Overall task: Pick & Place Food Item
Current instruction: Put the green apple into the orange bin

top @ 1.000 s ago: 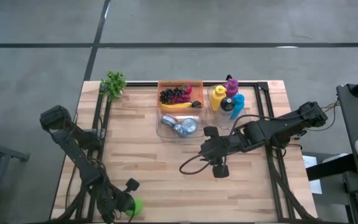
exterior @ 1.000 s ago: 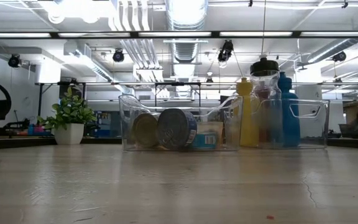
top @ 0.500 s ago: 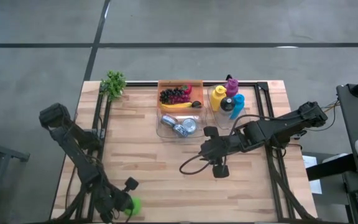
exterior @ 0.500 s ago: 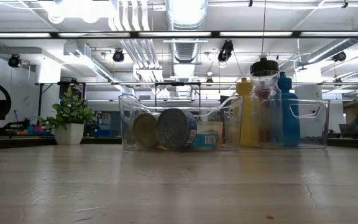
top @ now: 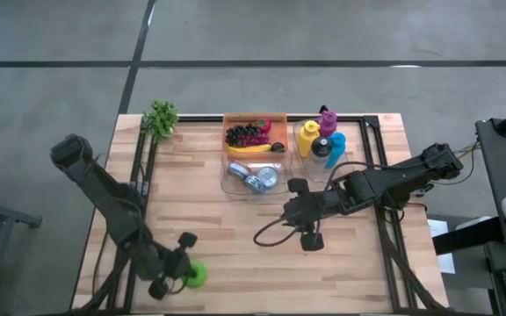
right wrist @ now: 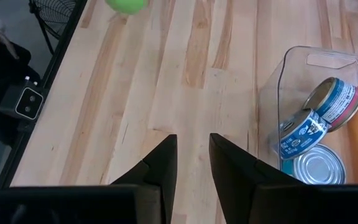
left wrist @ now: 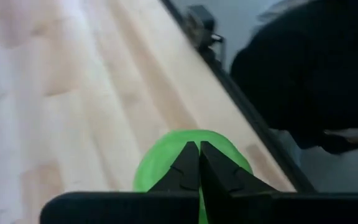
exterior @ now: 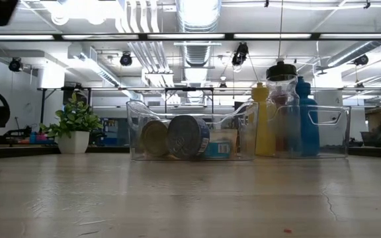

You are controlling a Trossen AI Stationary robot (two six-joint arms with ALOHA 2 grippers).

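From above, the pale wooden plank desk (top: 200,219) carries a clear plastic bin of tin cans (top: 253,178) near its far middle. Behind that bin sits an orange tray of grapes and a banana (top: 255,134), and beside the bin stands a second clear bin of coloured bottles (top: 321,143). A small green potted plant (top: 160,118) stands well to the left of the can bin. The round bright green food item (top: 197,276) is held up over the desk's near edge, well apart from the can bin and to its left. The left pincer (top: 181,274) is right against this green item, its fingers pressed together. The right pincer (top: 308,239) hovers over bare wood just in front of the can bin.

At desk height, the can bin (exterior: 190,137) shows two cans on their sides, the bottle bin (exterior: 306,131) on one side of it and the potted plant (exterior: 75,125) on the other. No pincer shows here.

From the left wrist, the left pincer (left wrist: 196,165) has its tips fully together, holding the green item (left wrist: 166,165).

From the right wrist, the right pincer (right wrist: 192,158) stands narrowly apart and holds nothing; the can bin (right wrist: 316,118) is near, the green item (right wrist: 126,5) far beyond
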